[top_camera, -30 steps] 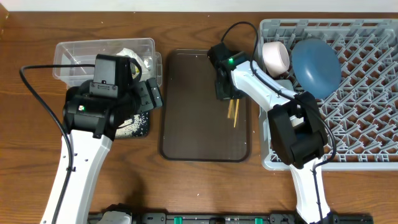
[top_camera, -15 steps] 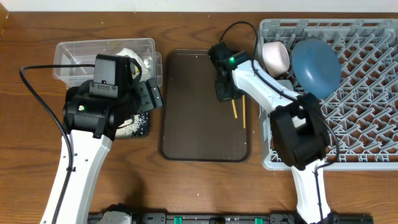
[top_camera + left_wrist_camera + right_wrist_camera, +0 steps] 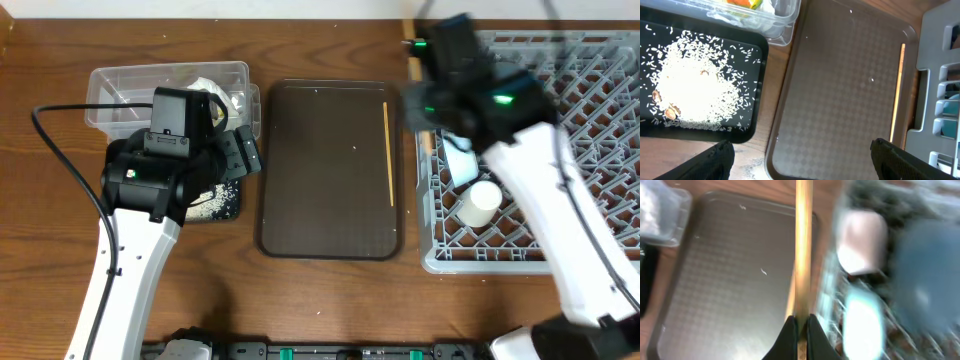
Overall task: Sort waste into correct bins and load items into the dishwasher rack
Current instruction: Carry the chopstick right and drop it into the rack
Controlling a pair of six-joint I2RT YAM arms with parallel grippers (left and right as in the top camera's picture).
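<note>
Looks nearly done: rice grains lie in the black tray, wrapper in the clear tub, cup in the rack. Right gripper is clamped on 1 chopstick; the other chopstick lies on the brown tray. Left gripper hangs spread, empty

Rice grains: white heap plus scatter, few brown bits, all in black tray. Clear tub sits just behind it, holding the white tissue and wrapper.

2 chopsticks: loose chopstick lies flat along the right edge of the brown tray; held chopstick is pinched in the right gripper.

Grey rack: small white cup front-left. White bowl, pale blue bowl, dark blue plate are also in the rack; poses too blurred.
</note>
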